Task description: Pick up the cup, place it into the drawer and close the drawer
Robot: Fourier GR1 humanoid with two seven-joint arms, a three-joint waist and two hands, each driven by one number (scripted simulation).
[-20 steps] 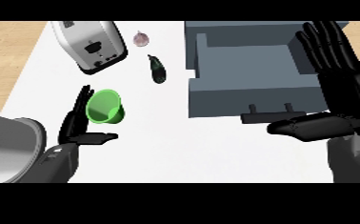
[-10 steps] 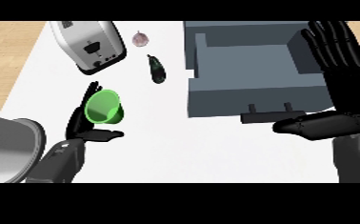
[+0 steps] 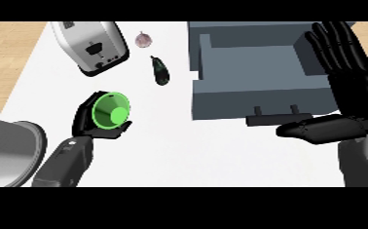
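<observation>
We curl our left hand (image 3: 92, 125) fingers around the bright green round cup (image 3: 111, 112) above the white counter (image 3: 179, 145), left of the open grey drawer (image 3: 248, 72); right hand (image 3: 338, 86) rests, fingers straight

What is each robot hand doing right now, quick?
Left robot hand: closed around the green cup.
Right robot hand: open, holding nothing, beside the drawer.

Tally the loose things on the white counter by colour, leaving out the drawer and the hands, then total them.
Green: 1, the green plastic cup
Silver: 2, the silver toaster and the grey metal pot
Dark: 1, the dark eggplant
Pale pink: 1, the pale pink garlic bulb
Total: 5
</observation>
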